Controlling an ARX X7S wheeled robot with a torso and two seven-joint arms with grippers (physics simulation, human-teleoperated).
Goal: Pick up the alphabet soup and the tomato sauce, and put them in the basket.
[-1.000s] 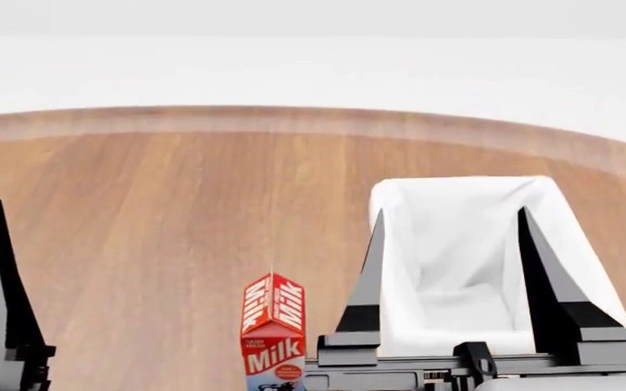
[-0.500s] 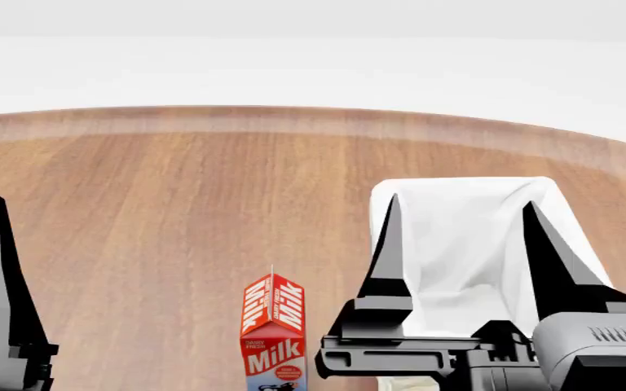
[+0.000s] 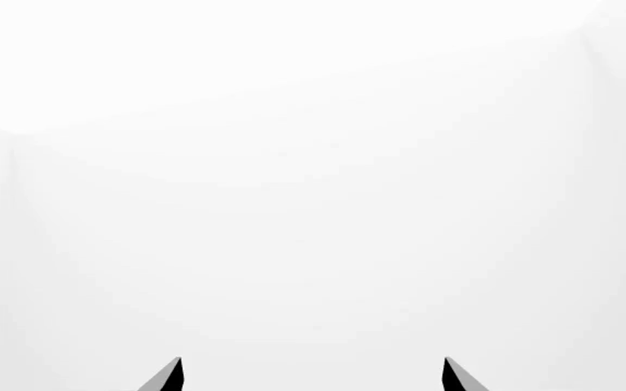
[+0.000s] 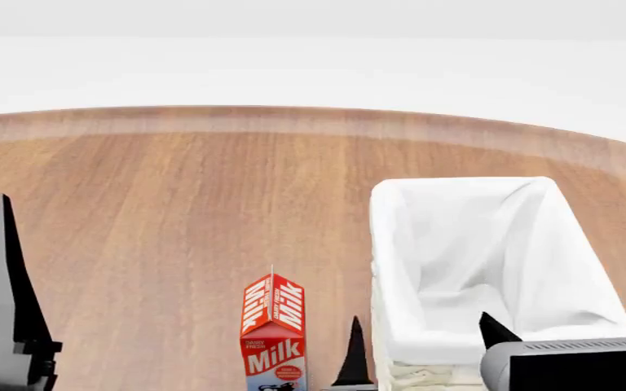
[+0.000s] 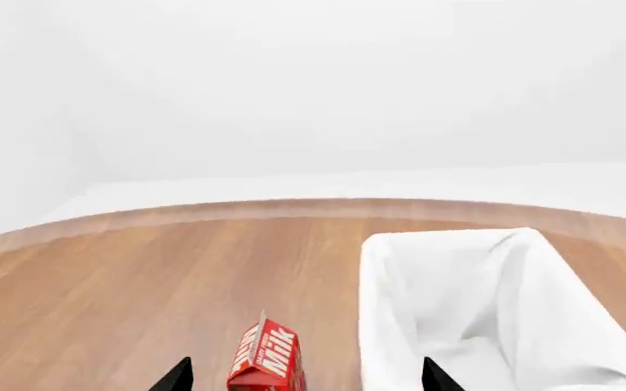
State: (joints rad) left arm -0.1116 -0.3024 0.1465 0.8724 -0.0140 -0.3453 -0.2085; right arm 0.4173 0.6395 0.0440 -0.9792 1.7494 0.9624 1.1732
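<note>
- Our right gripper sits low at the near edge of the head view, its jaws spread wide with nothing between them; one tip stands beside the milk carton and the other in front of the basket.
- Our left gripper also has its jaws parted and empty (its wrist camera sees only blank white, so it points away from the desk).
- The basket rests on the desk to our right, its white lining folded over the rim, and the part of its inside we can see holds no can.
- Neither the alphabet soup nor the tomato sauce shows in any view; we judge they lie nearer us, below the frames, so both pickups remain.
- The carton stands upright just left of the basket, a likely obstacle when we lower.
</note>
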